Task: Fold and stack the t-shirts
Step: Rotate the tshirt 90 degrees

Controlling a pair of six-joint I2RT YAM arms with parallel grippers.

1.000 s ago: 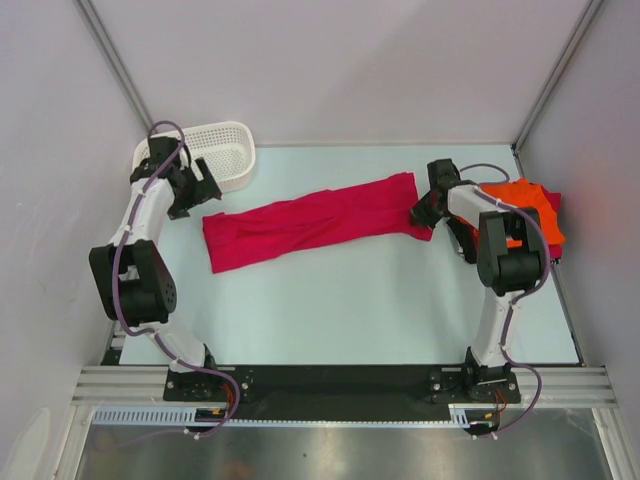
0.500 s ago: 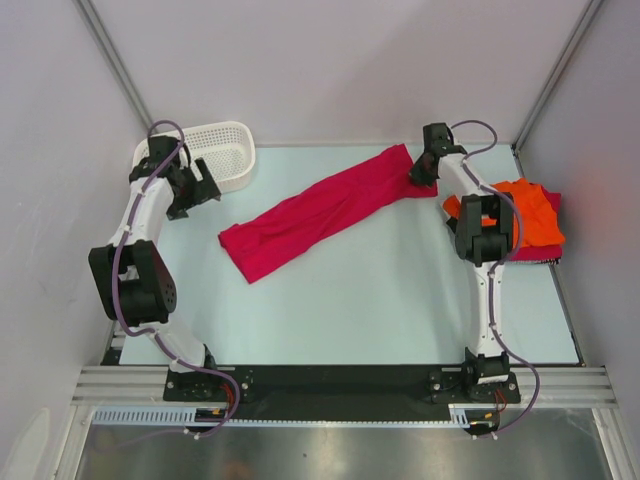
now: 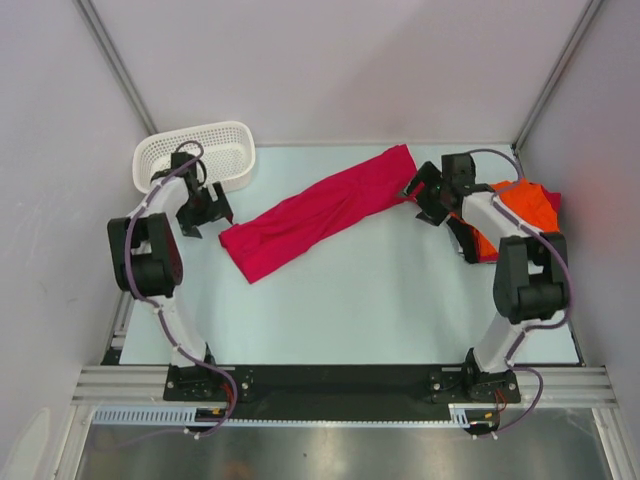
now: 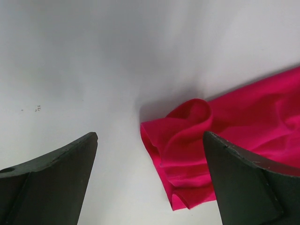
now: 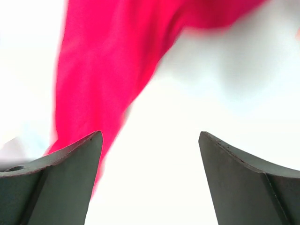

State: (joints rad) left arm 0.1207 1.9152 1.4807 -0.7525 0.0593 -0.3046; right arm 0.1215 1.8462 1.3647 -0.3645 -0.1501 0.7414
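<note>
Crimson t-shirt (image 3: 320,210) lies rumpled in a long, loosely folded band on the pale table (image 3: 380,310), running diagonally away from the white mesh basket (image 3: 215,135). One end sits just right of the basket & nearer the arm bases than it. The other end lies well to the basket's right, abt level w/ it.

L gripper (image 3: 205,208) hangs just on the near side of the basket, close to the shirt's nearer end. L wrist cam shows the L gripper (image 4: 150,138) w/ jaws spread wide, nothing held. The shirt's curled end (image 4: 220,140) lies ahead, toward the right-hand finger.

R gripper (image 3: 425,192) is well apart from the basket, beside the shirt's farther end. R wrist view is blurred, but the R gripper (image 5: 150,136) is spread wide & empty, w/ crimson cloth (image 5: 108,61) ahead, toward the left-hand finger.

Orange t-shirt (image 3: 525,205) sits bunched at the spot farthest from the basket, by the table's right edge, partly hidden by the R arm. A sliver of darker crimson cloth (image 3: 556,200) shows at its outer side; cannot tell if it's a whole shirt.
</note>
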